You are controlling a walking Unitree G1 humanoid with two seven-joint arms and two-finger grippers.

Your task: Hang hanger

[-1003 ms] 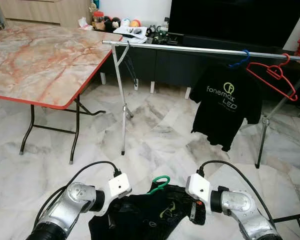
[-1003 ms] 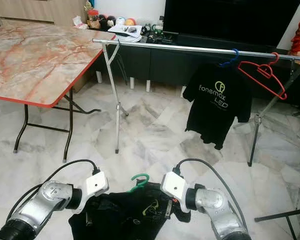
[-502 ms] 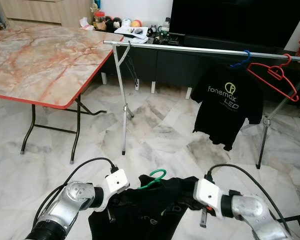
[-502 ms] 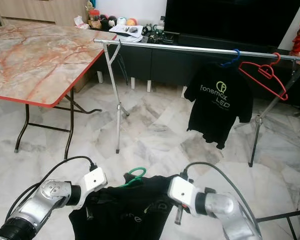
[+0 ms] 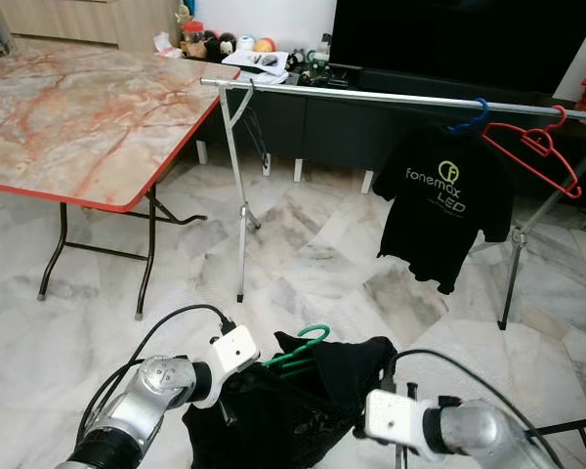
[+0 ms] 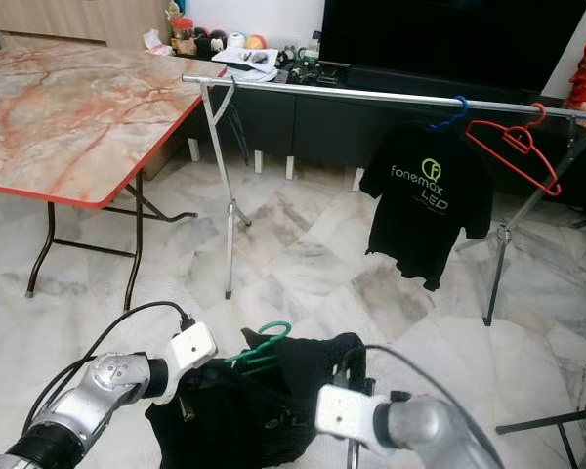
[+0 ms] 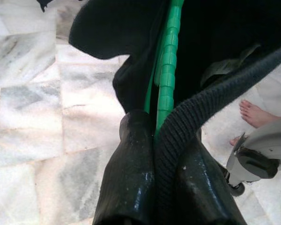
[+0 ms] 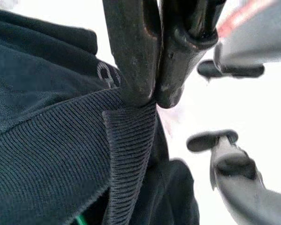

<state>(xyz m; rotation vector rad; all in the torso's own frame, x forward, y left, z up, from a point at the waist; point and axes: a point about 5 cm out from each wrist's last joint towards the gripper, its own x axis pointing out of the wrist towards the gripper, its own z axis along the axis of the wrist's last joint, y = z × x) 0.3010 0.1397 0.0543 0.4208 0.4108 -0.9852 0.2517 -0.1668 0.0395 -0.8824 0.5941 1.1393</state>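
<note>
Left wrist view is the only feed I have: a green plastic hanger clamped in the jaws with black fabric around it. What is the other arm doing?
Observer: The right gripper has its jaws shut on the ribbed collar of the black T-shirt.
Operator: Is there space on the rail?
Observer: Yes. The long silver clothes rail carries a black printed T-shirt on a blue hanger and an empty red hanger, both near its right end.
Operator: How high is the green hanger?
Observer: The green plastic hanger sits well below the rail.

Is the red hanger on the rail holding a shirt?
No, the red hanger hangs bare on the rail, beside the black shirt on a blue hanger.
</note>
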